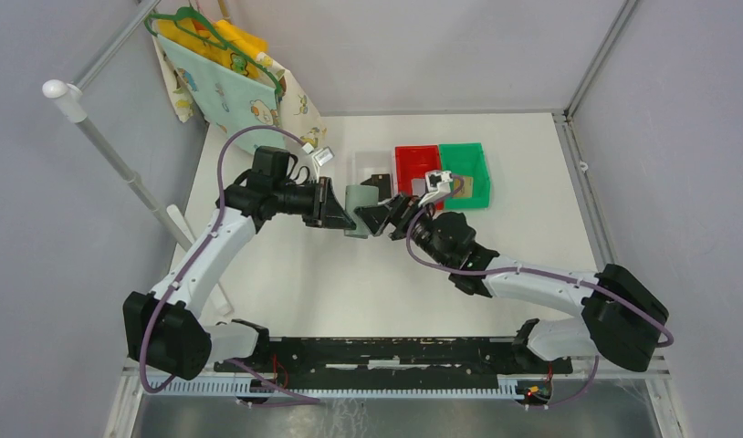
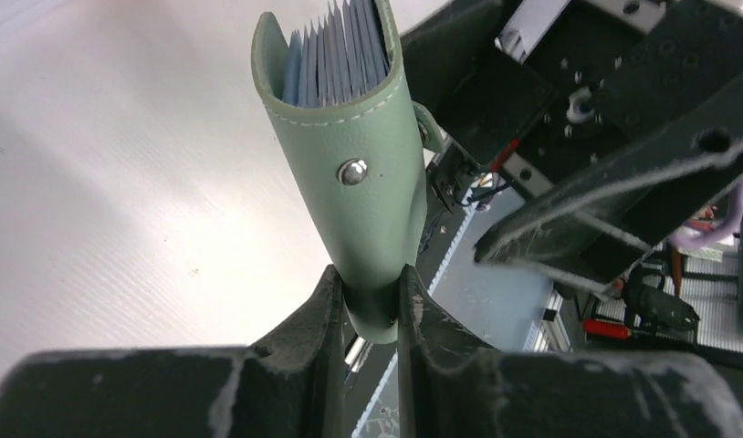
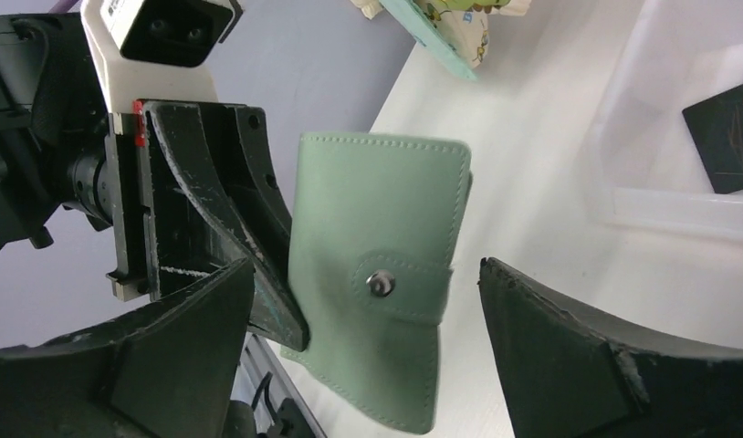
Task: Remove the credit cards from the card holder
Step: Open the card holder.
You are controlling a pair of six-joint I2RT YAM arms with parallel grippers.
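Note:
The card holder (image 1: 357, 208) is a pale grey-green wallet held in the air over the table's middle. Its snap strap (image 3: 400, 285) is shut. My left gripper (image 2: 370, 283) is shut on its spine end, and the left fingers (image 3: 267, 265) clamp its edge in the right wrist view. The open end shows several thin grey sleeve or card edges (image 2: 336, 46); I cannot tell single credit cards apart. My right gripper (image 3: 366, 274) is open, its jaws wide apart on either side of the card holder (image 3: 377, 210) without touching it. It faces the left gripper (image 1: 342, 217).
A clear bin (image 1: 359, 162) behind the grippers holds a black card (image 3: 728, 137). A red bin (image 1: 415, 164) and a green bin (image 1: 468, 164) stand to its right, with a tan card (image 1: 473, 188) in the green one. Hangers with cloth (image 1: 222, 73) and a white pole (image 1: 103, 146) are at the back left.

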